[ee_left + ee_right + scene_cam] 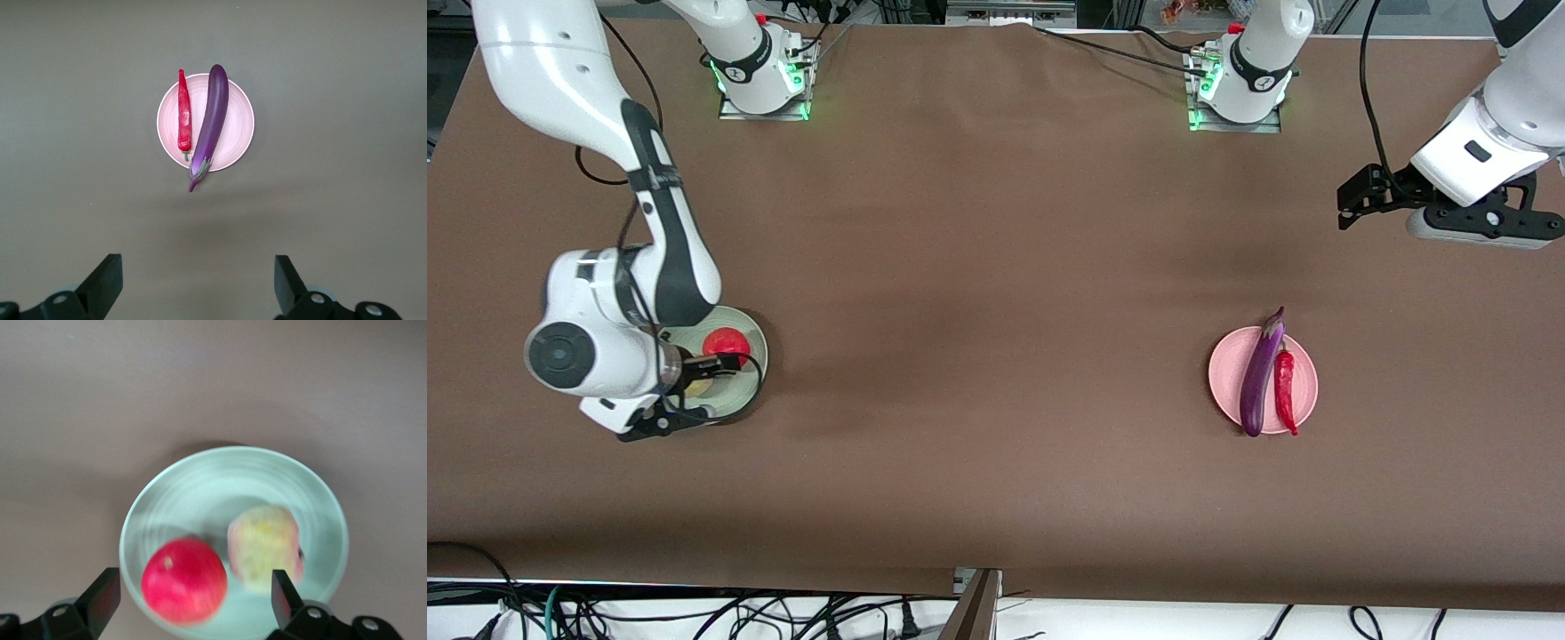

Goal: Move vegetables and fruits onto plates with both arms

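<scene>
Jaws on both arms stood released and held nothing: I found the right gripper (188, 600) low over the pale green plate (749, 331) at the right arm's end of the bench (978, 293), directly above the red fruit (184, 581) and the yellowish-green fruit (265, 548) lying just beside each other in it. The left gripper (198, 283) waited high over bare bench, well apart from the pink plate (1225, 372), where the eggplant (1262, 372) and chili pepper (1285, 391) lay side by side, long axes parallel. I judged all four items placed; nothing obstructed a straight lift clear.
</scene>
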Robot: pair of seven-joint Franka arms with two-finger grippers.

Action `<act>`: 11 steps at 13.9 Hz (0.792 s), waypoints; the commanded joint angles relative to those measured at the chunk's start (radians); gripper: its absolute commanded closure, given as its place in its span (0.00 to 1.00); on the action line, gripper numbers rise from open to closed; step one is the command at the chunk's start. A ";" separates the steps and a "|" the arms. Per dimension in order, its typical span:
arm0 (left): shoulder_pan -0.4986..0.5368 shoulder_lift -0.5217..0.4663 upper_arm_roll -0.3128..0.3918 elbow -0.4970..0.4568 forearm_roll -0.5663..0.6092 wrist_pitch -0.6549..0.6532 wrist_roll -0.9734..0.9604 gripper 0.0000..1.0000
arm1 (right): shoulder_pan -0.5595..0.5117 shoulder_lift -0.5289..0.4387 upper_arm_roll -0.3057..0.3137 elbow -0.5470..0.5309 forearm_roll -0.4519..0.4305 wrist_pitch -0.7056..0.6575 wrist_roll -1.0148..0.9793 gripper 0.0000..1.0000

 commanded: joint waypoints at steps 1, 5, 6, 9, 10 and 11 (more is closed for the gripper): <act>-0.004 0.005 -0.001 0.018 -0.007 -0.006 0.015 0.00 | -0.012 -0.104 0.010 0.056 0.013 -0.168 -0.022 0.00; -0.004 0.004 -0.001 0.018 -0.007 -0.006 0.015 0.00 | -0.005 -0.215 0.016 0.141 0.011 -0.362 -0.013 0.00; -0.004 0.004 -0.001 0.018 -0.007 -0.006 0.015 0.00 | -0.002 -0.253 0.017 0.138 0.002 -0.387 -0.011 0.00; -0.004 0.004 -0.002 0.018 -0.006 -0.007 0.015 0.00 | -0.005 -0.350 0.033 0.070 -0.004 -0.419 -0.016 0.00; -0.004 0.005 -0.002 0.018 -0.006 -0.010 0.015 0.00 | -0.011 -0.389 0.033 0.034 -0.006 -0.411 -0.016 0.00; -0.004 0.005 -0.004 0.018 -0.006 -0.012 0.015 0.00 | -0.021 -0.438 0.033 -0.011 -0.006 -0.404 -0.013 0.00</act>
